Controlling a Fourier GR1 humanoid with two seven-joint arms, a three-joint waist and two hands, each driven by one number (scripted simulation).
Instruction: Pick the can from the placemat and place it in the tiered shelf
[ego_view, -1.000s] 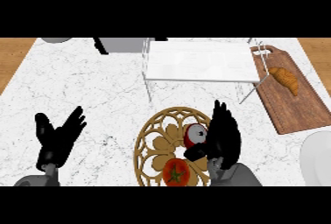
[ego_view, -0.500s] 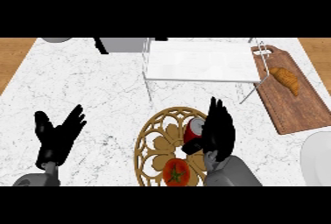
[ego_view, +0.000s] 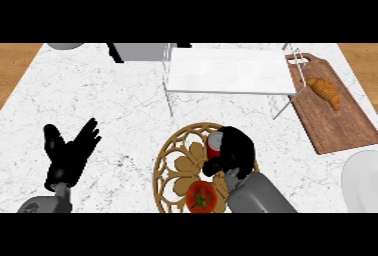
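Right hand (ego_view: 235, 149) fingers curled round the red can (ego_view: 215, 142) on the woven placemat (ego_view: 177, 165) — rigid, light, probably slick; side wall is best hold. Tomato (ego_view: 201, 196) beside. Tiered shelf (ego_view: 230, 71) beyond. Left hand (ego_view: 68, 156) is held open above the bench.

can (ego_view: 215, 141) mostly hidden by right hand (ego_view: 235, 150), plate (ego_view: 363, 180) cut off
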